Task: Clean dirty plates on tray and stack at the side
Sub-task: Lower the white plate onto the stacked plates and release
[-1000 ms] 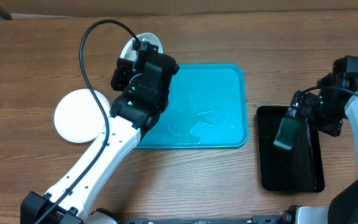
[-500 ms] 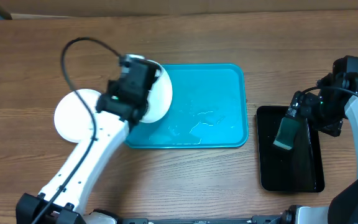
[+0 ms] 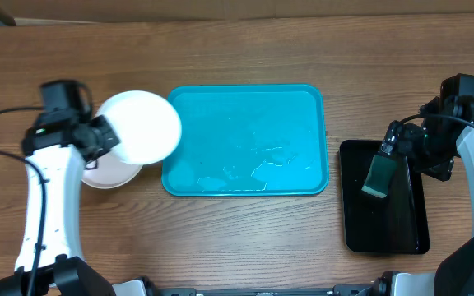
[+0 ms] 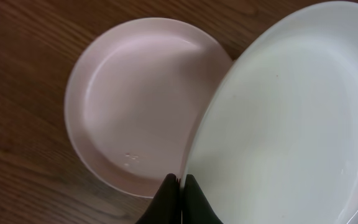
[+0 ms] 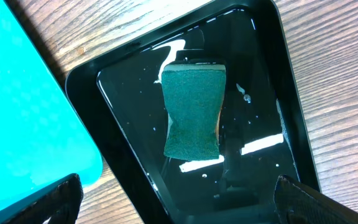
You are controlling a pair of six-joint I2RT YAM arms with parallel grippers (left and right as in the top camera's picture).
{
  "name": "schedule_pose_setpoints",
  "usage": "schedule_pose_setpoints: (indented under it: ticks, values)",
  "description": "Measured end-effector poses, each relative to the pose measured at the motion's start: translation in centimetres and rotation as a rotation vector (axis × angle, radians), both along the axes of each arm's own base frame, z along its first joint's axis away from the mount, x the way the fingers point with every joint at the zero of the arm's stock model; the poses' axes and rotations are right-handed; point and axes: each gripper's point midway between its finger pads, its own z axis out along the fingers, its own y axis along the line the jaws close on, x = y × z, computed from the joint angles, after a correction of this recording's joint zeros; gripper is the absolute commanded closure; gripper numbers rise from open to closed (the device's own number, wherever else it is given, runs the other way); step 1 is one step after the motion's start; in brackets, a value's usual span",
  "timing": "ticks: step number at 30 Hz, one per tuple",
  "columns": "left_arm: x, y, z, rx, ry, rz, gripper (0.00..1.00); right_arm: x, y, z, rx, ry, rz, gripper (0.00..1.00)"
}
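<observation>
My left gripper (image 3: 107, 136) is shut on the rim of a white plate (image 3: 142, 125) and holds it tilted above the table, left of the turquoise tray (image 3: 245, 107). In the left wrist view the fingertips (image 4: 182, 185) pinch that plate (image 4: 291, 112), which shows one tiny orange speck near its right edge. Under and beside it another pale plate (image 4: 135, 102) rests on the wood, partly covered in the overhead view (image 3: 105, 174). The tray holds only water puddles. My right gripper (image 5: 179, 211) stands open over the black tray.
A smaller black tray (image 3: 406, 238) with a film of water sits at the right, with a green sponge (image 5: 193, 109) lying in it. The black tray's rim (image 5: 89, 118) runs close to the turquoise tray's right edge (image 5: 23, 93). Bare wood surrounds both trays.
My left arm has swung left, carrying the white plate from the turquoise tray's far left corner to above the plate on the table. The right arm has not moved.
</observation>
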Motion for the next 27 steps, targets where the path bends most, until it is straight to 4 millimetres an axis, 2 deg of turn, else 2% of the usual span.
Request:
schedule_pose_setpoints:
  ticks: [5, 7, 12, 20, 21, 22, 24, 25, 27]
  values:
    - [-1.8, 4.7, 0.0, -0.014, -0.005, 0.15, 0.96, 0.0, 0.0, 0.0, 0.0, -0.001, 0.001, 0.0]
    - [-2.2, 5.7, 0.0, -0.012, -0.009, 0.181, 0.96, 0.0, 0.0, 0.0, 0.0, 0.0, 0.002, 0.0]
    - [-1.9, 6.8, -0.6, 0.004, -0.009, 0.207, 0.96, 0.0, 0.0, 0.0, 0.0, 0.0, 0.002, 0.0]
    - [-2.2, 7.9, -5.0, 0.014, 0.131, 0.234, 0.95, -0.1, 0.0, 0.0, 0.0, 0.002, 0.002, 0.0]
    - [-2.3, 7.9, -5.4, 0.014, 0.144, 0.234, 0.87, -0.1, 0.0, 0.0, 0.001, 0.002, 0.002, 0.0]
    - [-2.4, 8.0, -5.8, 0.013, 0.157, 0.237, 0.68, -0.1, 0.0, 0.0, 0.001, 0.002, 0.002, 0.0]
    - [-2.5, 8.0, -6.4, 0.006, 0.174, 0.242, 0.09, -0.1, 0.0, 0.0, 0.001, 0.002, 0.002, 0.0]
    - [-2.6, 8.0, -6.5, 0.005, 0.179, 0.242, 0.0, -0.1, 0.0, 0.0, 0.0, 0.002, 0.002, 0.0]
    - [-2.7, 8.0, -6.5, 0.005, 0.182, 0.244, 0.0, -0.1, 0.0, 0.0, 0.0, 0.002, 0.002, 0.0]
